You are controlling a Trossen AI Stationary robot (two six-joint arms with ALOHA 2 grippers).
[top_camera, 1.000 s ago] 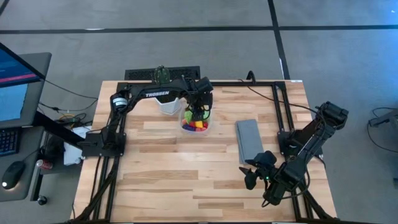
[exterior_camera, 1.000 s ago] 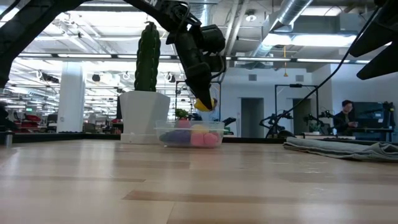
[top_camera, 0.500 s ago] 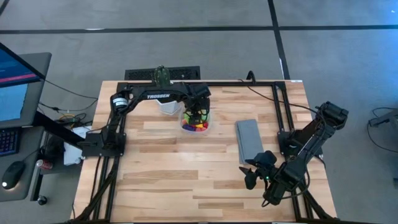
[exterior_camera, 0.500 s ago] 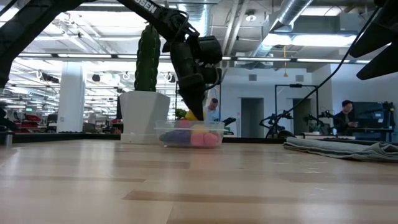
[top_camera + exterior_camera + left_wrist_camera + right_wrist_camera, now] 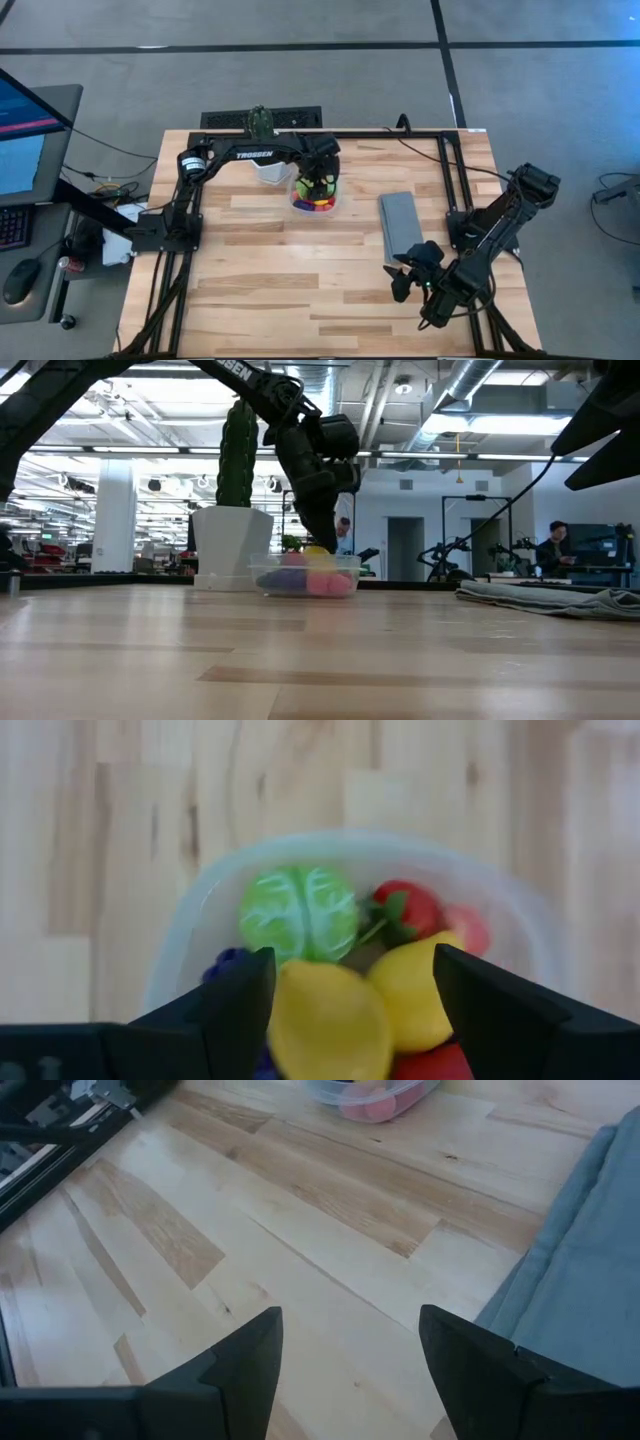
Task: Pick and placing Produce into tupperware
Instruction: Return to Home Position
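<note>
The clear round tupperware (image 5: pixel 314 198) stands at the table's far middle, holding several toy produce pieces: a green cabbage (image 5: pixel 298 913), a red piece (image 5: pixel 405 907), a yellow one (image 5: pixel 412 992) and pink ones (image 5: pixel 325 584). My left gripper (image 5: pixel 350 1010) hangs open just above its rim (image 5: pixel 305 563), pointing steeply down. A blurred yellow lemon (image 5: pixel 325 1020) lies between its fingers, atop the pile. My right gripper (image 5: pixel 350 1340) waits open over the table's near right, with nothing between its fingers. My left gripper comes at the lemon from above. Its jaws stand wider than the lemon, with a clear gap at one finger (image 5: pixel 480 1010). I cannot tell whether the other finger (image 5: pixel 235 1010) touches the lemon.
A white pot (image 5: pixel 232 545) with a tall green cactus (image 5: pixel 238 450) stands close behind the tupperware, at the far edge. A folded grey cloth (image 5: pixel 400 222) lies right of the middle, beside my right gripper. Bare wood fills the middle and near side.
My left gripper has sunk toward the tupperware and opened. The yellow lemon, earlier held above the rim between its fingertips, now sits lower, at the top of the pile inside.
</note>
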